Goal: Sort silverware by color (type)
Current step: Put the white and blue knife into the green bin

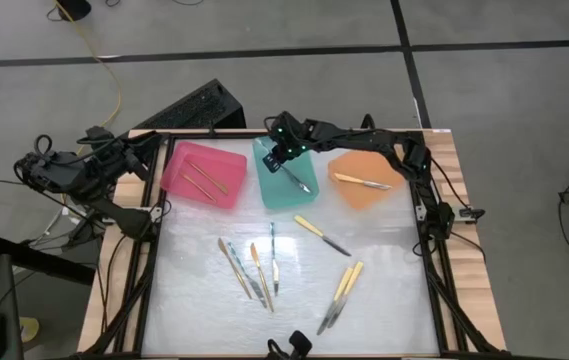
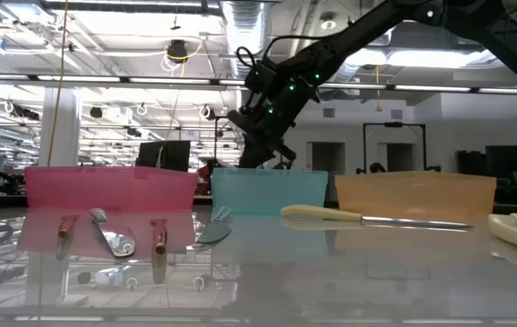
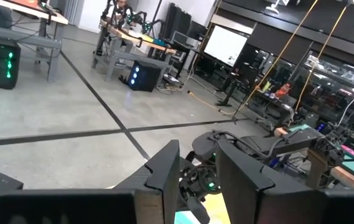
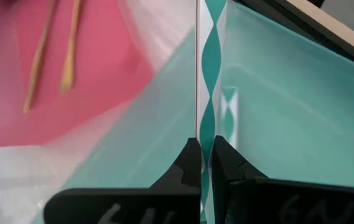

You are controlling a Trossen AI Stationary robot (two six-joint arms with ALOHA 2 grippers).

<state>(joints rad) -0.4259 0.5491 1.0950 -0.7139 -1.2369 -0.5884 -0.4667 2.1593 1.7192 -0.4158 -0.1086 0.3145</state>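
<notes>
Pinching a teal-handled utensil (image 4: 212,74) in the right pincer (image 1: 289,152), closed tight, just above the teal tray (image 1: 269,195). Risking a miss: letting go close to the wall facing the pink tray (image 1: 176,178) and tipping the piece over the rim. Showing the grip itself best from the right wrist; showing the whole spread of loose silverware (image 1: 254,270), well apart from the pincer on the surface, only from high. Parking the left pincer (image 3: 196,144) parted and empty, far off to the side.

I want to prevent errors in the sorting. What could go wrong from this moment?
1. The right gripper holds a teal utensil partway along its handle, over the teal tray. The grip looks thin, so it might slip or swing.
2. It hangs near the wall beside the pink tray, so a release here might miss the teal tray.
</notes>
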